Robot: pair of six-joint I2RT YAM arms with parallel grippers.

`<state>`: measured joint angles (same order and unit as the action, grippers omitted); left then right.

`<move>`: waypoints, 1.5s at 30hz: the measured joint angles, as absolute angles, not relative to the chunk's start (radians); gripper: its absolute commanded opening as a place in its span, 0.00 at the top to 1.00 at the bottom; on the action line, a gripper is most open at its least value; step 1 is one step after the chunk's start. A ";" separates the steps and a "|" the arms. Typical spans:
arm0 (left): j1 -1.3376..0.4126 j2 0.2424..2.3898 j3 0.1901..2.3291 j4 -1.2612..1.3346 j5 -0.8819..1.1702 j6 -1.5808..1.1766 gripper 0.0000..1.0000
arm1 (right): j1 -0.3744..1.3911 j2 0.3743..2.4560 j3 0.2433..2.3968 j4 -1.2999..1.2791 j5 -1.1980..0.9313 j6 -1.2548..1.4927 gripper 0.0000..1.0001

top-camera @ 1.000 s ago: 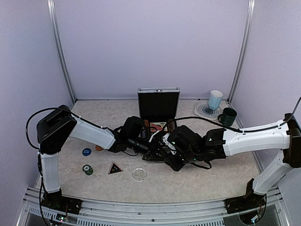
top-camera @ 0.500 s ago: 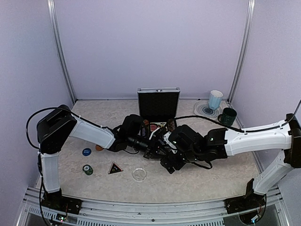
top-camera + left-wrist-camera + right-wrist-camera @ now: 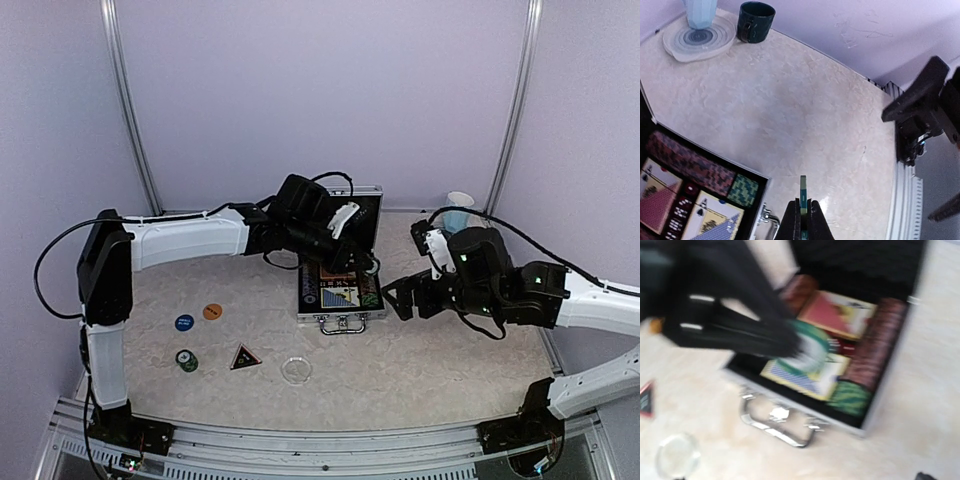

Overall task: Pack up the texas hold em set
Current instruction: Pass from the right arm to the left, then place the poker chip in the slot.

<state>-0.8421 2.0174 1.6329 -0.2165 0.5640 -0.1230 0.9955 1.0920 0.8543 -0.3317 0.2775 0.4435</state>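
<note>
The silver case [image 3: 341, 318] lies open with its lid [image 3: 338, 205] upright. Inside are chip rows [image 3: 687, 160], card decks [image 3: 837, 312] and green chips [image 3: 743, 190]. My left gripper [image 3: 358, 262] hovers over the case's right side. In the left wrist view this gripper [image 3: 803, 202] is shut on a green chip [image 3: 803, 187] seen edge-on. My right gripper [image 3: 395, 297] stands open just right of the case, holding nothing. On the table to the left lie a blue disc [image 3: 184, 322], an orange disc [image 3: 212, 311], a green chip stack [image 3: 187, 360], a black triangle [image 3: 245, 357] and a clear disc [image 3: 295, 370].
A light-blue mug [image 3: 700, 10] stands on a round swirled coaster [image 3: 677, 42] at the back right, with a dark mug [image 3: 755, 21] beside it. The right arm [image 3: 520, 290] stretches across the right side of the table. The right wrist view is blurred.
The right gripper has opened and drawn back to the right of the case. The left arm has risen from mid-air in front of the case and now hangs above it.
</note>
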 measured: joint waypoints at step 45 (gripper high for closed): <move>-0.952 2.294 1.874 -0.472 0.157 0.764 1.00 | 0.851 1.103 0.708 -0.430 0.342 0.706 0.01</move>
<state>-0.9516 2.2940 1.8736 -0.4721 0.1570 0.7643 0.8513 1.1027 0.7082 -0.4301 0.3416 0.7063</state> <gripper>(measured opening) 0.024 0.992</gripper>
